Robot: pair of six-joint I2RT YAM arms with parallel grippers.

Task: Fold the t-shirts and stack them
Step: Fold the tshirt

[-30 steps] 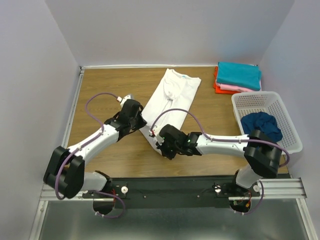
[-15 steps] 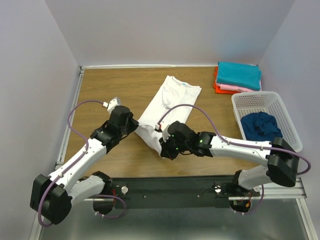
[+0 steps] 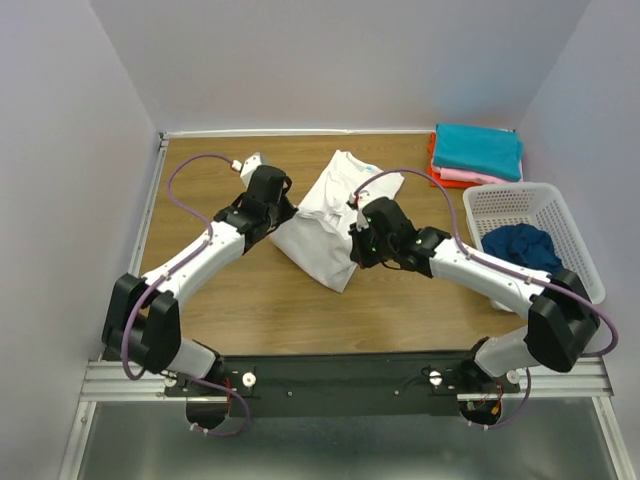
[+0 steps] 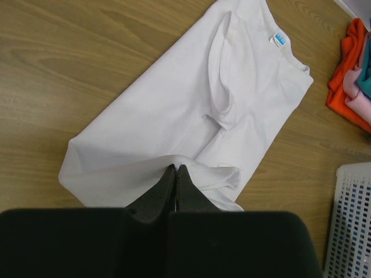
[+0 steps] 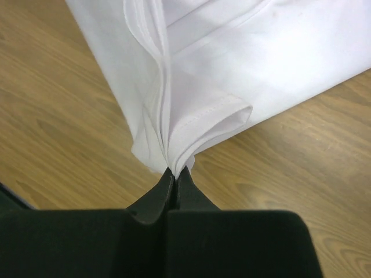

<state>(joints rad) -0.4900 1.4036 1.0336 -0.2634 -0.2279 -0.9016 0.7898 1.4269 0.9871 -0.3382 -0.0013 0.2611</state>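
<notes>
Mid-fold on the white shirt [image 3: 318,245], out in the middle of the worktop [image 3: 260,310]. I've got a grip on each side of its near end. Left claw [image 4: 175,169]: jaws pressed together with a ridge of white cloth nipped between the tips. Right claw [image 5: 175,172]: also closed right down, holding a bunch of hem layers that fan up from the tips in a loop.

From above, the shirt lies on a slant. Its long axis runs from near-left to far-right. The collar end points away from me and a little right, toward the stack of folded shirts [image 3: 478,150] in the far right corner. The blue neck label [image 4: 279,40] shows at that end. The body looks already narrowed, sleeves tucked in, and the near end is humped up where I'm holding it.

My read is that this is the halving fold, hem going up to meet the collar. The next move calls for both claws to travel together along that slanted axis at the same height. That way the hem edge lands square on the collar instead of skewed. Then I lower, let go evenly and back out without dragging the top layer. The right grip has several layers bunched, so I'd watch for one slipping free.

After that the shirt goes to the stack. One dark blue shirt [image 3: 522,252] waits crumpled in the basket [image 3: 500,200] on the right.
</notes>
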